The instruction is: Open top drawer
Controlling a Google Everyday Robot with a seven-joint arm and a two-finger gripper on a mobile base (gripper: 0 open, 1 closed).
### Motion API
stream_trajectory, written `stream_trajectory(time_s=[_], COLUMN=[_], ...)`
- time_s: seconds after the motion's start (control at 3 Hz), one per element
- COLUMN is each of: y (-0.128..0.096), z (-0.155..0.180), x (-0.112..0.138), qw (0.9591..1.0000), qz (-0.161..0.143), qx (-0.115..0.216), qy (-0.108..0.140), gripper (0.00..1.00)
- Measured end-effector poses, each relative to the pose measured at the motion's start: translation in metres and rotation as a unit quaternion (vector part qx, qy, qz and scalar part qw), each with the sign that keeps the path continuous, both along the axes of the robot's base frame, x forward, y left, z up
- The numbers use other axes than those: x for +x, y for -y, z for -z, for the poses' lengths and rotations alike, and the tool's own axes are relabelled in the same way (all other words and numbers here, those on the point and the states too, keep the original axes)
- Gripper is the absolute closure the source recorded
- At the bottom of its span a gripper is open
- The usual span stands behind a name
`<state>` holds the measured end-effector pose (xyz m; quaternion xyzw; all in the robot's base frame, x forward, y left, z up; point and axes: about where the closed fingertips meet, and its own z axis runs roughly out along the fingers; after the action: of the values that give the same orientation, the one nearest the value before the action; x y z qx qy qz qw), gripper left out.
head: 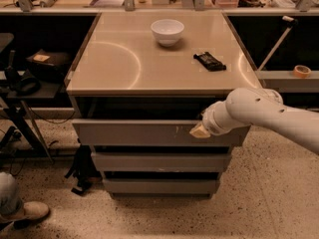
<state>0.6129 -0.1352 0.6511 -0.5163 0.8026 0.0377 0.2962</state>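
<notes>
Camera view: gripper (200,131) at top drawer (144,132) upper lip, right of centre; its hold cannot be told. Best pull straight toward frame bottom, level, no twisting.

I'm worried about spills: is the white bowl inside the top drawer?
No, the white bowl sits on the tabletop, and the gripper is at the upper edge of the top drawer, right of centre.

Claw (200,131) at top drawer (149,132) front, its arm (269,111) beyond the right edge.
</notes>
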Motion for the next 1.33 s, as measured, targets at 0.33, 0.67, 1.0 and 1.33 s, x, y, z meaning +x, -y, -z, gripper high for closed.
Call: stream_trajectory(time_s=[0.33,0.67,1.0,1.33], y=[0.000,0.005,0.005,0.009], z=[-0.005,-0.007,-0.011,-0.041], x=[0.000,-0.024,-0.025,-0.045], qw=[1.0000,0.9997,0.9997,0.9970], qz=[0.000,-0.004,-0.004,-0.007], qx=[0.000,-0.022,-0.022,-0.043], qy=[0.000,0.011,0.011,0.064], gripper=[1.00,1.00,1.00,1.00])
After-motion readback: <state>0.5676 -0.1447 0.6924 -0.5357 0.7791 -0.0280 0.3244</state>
